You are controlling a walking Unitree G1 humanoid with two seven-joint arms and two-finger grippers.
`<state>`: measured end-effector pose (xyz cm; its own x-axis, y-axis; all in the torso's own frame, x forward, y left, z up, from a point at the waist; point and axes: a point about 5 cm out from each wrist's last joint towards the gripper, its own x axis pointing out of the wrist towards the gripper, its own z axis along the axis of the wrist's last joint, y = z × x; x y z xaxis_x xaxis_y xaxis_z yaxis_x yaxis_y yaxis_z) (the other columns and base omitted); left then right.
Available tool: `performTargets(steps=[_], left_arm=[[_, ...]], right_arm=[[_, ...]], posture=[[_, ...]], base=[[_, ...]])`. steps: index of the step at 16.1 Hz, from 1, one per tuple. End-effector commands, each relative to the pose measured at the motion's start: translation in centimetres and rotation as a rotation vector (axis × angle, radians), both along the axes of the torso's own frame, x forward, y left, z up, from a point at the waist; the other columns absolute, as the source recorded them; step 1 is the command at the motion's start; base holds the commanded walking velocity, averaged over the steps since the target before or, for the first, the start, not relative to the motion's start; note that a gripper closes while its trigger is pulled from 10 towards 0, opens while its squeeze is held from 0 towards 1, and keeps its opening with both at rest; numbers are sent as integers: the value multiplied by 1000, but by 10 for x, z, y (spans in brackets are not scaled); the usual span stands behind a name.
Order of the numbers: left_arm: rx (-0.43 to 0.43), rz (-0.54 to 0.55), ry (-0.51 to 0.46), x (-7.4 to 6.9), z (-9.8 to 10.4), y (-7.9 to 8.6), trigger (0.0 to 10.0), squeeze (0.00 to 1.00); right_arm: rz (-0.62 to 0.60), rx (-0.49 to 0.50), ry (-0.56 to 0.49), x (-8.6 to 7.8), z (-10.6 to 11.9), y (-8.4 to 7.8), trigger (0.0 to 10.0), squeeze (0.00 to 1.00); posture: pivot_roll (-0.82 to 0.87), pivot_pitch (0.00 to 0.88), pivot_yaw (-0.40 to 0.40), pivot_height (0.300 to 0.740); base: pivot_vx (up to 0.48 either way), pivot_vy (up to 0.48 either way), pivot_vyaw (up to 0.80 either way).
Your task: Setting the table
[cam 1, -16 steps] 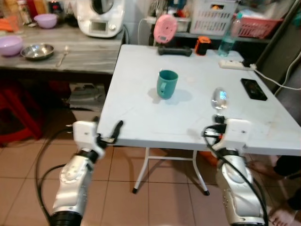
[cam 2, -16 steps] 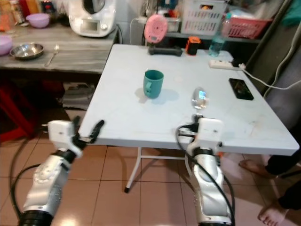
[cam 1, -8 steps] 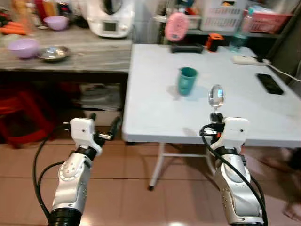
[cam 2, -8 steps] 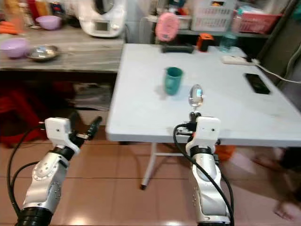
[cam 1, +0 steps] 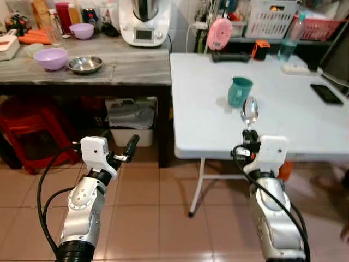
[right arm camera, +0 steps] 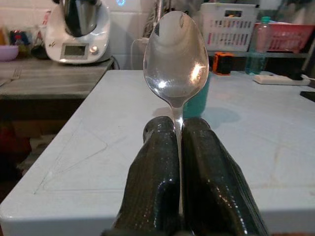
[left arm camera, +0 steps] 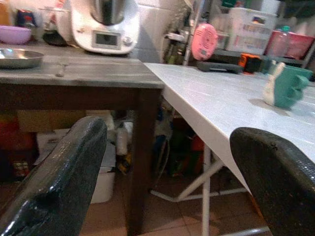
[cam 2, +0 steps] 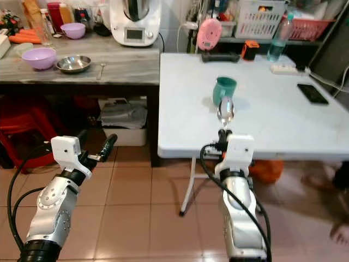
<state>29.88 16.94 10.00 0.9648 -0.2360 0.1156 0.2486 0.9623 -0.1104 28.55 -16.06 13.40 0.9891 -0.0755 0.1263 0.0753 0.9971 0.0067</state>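
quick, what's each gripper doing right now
Left gripper: open, holding nothing.
Right gripper: shut on the spoon, bowl pointing up.

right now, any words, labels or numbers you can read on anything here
None can be read.
White kitchen machine on the grey wooden counter: its small front display is too blurred to read.
Round pink device: no legible marking.
Clear plastic bottle: label too small to read.

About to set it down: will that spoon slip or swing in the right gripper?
The spoon looks like rigid, polished metal, so likely slippery. The right gripper pinches only its thin handle, bowl upright, so it may pivot if bumped.
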Motion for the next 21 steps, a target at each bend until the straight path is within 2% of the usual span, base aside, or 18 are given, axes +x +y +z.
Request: performTargets(steps=[1,11,15,21], left_arm=[[7,-27,-2,2,1,-8,10000,0],[11,-19,-2,3,1,-8,10000,0],[31,6,4,3,-1,-3,10000,0],[59,-13,-10,2,-1,-5,10000,0]], right_arm=[[-15,6,1,-1,-1,-6,10000,0],[2,3,-5,-1,0,-6,10000,0],[11,-11,-18,-1,2,-7,10000,0],[23,-12,-28,-1,3,-7,10000,0]], posture=[[9,0,-23,740],[6,0,-27,740],[6,0,-28,740],[0,0,-29,740]], base=[[0,420,0],[0,427,0],[0,0,213],[98,0,603]])
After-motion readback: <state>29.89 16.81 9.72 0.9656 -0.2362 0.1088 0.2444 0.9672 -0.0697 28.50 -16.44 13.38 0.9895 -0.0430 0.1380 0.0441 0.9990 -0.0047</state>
